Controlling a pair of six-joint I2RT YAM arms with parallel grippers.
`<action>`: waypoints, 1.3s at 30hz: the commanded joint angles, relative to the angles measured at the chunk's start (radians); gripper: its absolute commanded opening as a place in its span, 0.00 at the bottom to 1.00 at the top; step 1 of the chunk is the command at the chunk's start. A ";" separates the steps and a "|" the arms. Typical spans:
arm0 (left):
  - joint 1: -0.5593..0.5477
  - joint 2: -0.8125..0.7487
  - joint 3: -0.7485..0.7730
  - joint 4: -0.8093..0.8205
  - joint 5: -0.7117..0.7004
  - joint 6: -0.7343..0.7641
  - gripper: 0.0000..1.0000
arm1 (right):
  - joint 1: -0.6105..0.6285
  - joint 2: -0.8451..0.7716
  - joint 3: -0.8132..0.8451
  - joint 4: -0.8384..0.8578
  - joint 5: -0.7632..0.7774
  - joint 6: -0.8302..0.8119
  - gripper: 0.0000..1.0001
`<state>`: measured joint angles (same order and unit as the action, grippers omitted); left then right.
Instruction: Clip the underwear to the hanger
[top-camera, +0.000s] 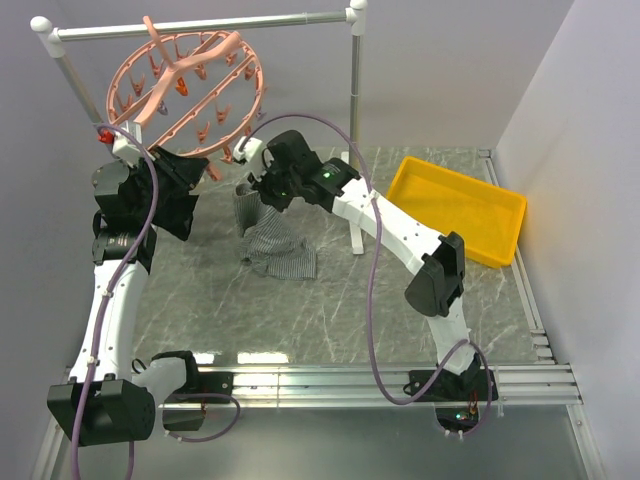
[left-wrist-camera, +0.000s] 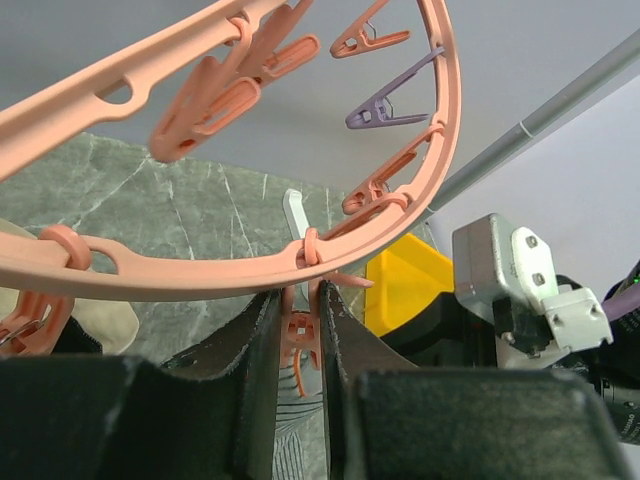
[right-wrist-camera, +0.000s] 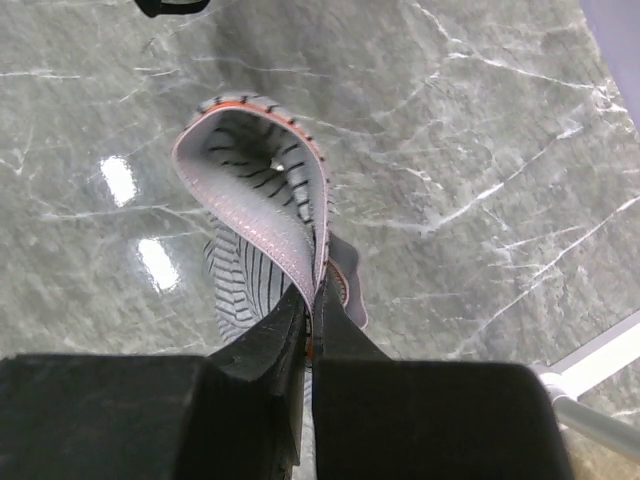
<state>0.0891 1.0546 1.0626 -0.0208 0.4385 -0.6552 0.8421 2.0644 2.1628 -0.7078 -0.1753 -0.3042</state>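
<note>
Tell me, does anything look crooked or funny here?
Yes. The hanger hangs tilted on the rail, not level, and a few clips are purple or orange among pink ones. The underwear is half lifted by the right gripper, the rest crumpled on the table.

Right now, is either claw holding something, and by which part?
Right gripper pinches the striped grey fabric underwear by its waistband edge; left gripper squeezes a small pink plastic clip under the round pink hanger.

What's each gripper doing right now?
Left gripper: closed on a pink clip of the hanger.
Right gripper: closed on the underwear waistband.
</note>
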 joint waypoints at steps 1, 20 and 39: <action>-0.002 -0.004 0.036 0.033 0.046 0.017 0.00 | 0.026 0.014 0.077 -0.028 0.020 -0.007 0.00; -0.003 -0.004 0.022 0.027 0.049 0.055 0.00 | 0.055 0.082 0.210 -0.022 0.111 0.010 0.00; -0.018 -0.002 0.013 0.032 0.028 0.100 0.00 | 0.077 0.085 0.256 0.056 0.168 0.034 0.00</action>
<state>0.0837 1.0576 1.0626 -0.0216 0.4541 -0.5865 0.9039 2.1494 2.3566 -0.7155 -0.0311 -0.2810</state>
